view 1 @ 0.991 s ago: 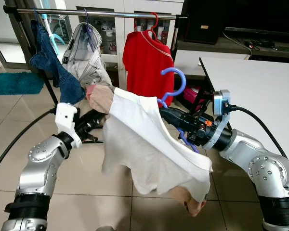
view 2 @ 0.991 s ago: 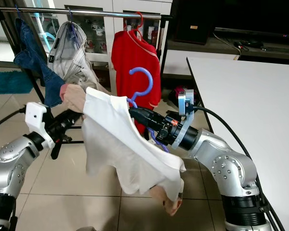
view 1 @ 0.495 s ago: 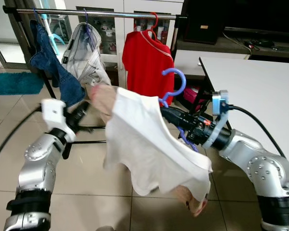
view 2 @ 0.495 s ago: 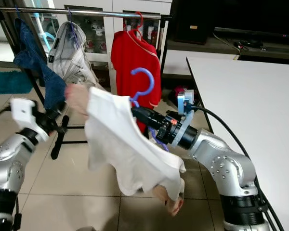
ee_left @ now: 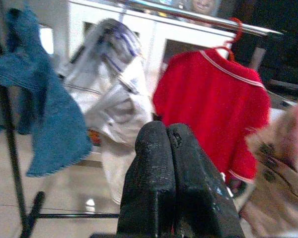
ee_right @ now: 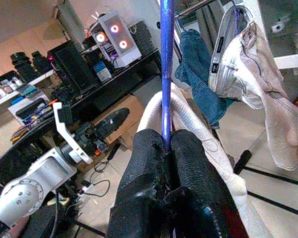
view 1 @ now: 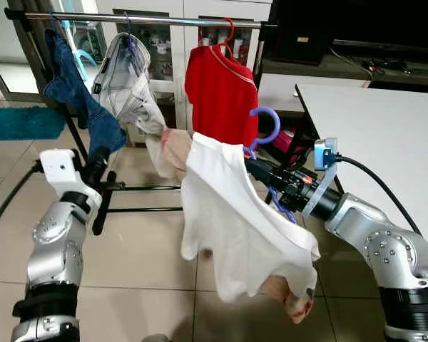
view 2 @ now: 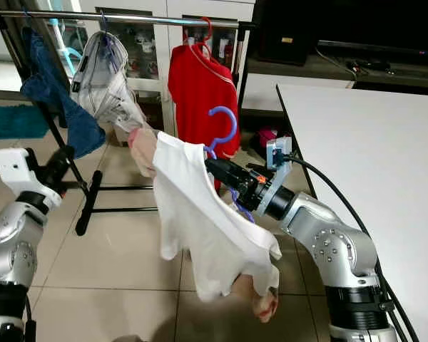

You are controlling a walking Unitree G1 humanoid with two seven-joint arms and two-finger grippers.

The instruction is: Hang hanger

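The right tool (view 1: 255,167) is clenched on the blue hanger (view 1: 266,128), with its two black fingers (ee_right: 191,163) pressed together around the hanger's thin stem. The hanger is held in the air in front of the clothes rail (view 1: 143,20), below the bar and not touching it; its hook stands up in front of the red shirt (view 1: 221,96). A white garment (view 1: 235,228) hangs on the hanger and falls down and toward the robot, with a beige-pink piece of cloth (view 1: 172,148) at its upper end and another at its lower end.

The left tool (view 1: 98,160) is raised at the left side, near the lower end of the blue jeans (view 1: 82,100), well apart from the white garment. In the left wrist view its fingers (ee_left: 154,178) are pressed flat together with nothing between them.

On the rail, from left to right, hang the blue jeans, a light grey garment (view 1: 128,82) and the red shirt on a red hanger (view 1: 227,32). The rail stands on a tiled floor (view 1: 128,242). A white counter (view 1: 385,135) is at the right, behind the right arm
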